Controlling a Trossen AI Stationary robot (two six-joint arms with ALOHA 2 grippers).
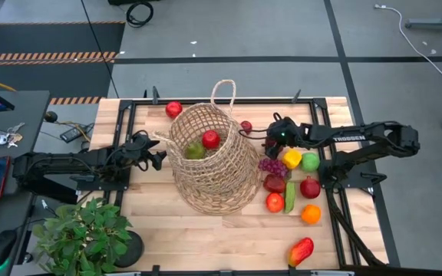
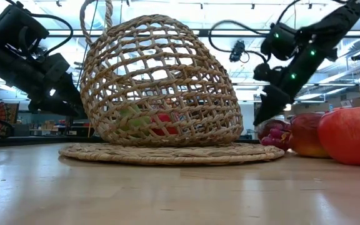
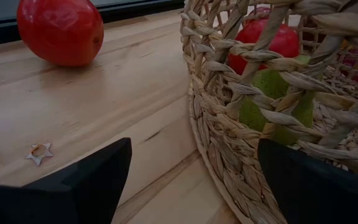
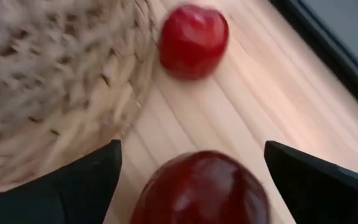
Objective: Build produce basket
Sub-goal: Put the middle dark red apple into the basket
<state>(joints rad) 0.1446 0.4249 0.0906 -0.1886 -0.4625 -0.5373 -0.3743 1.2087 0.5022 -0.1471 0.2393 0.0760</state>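
Observation:
The tan wicker basket point(image 1: 209, 165) stands on the table's middle, opening up, with a red apple point(image 1: 211, 139) and a green piece point(image 1: 195, 150) inside. My left gripper point(image 1: 157, 156) stands open at the basket's left wall point(image 3: 229, 155). My right gripper point(image 4: 191, 149) is open just right of the basket. A dark red fruit point(image 4: 201, 186) sits between its fingers, apart from both. A smaller red fruit point(image 4: 193, 40) lies on the wood beyond it. More produce, such as purple grapes point(image 1: 273, 165) and a yellow pepper point(image 1: 292, 159), lies near the right edge. My left gripper has its fingers outside the basket's left wall point(image 3: 229, 155). Whether a finger touches the weave, I cannot tell.
A red fruit point(image 1: 173, 109) lies just behind the left side of the basket. A red-yellow mango point(image 1: 301, 251) sits near the front right edge. A leafy potted plant point(image 1: 83, 234) stands at the front left corner. Bare wood lies in front of the basket.

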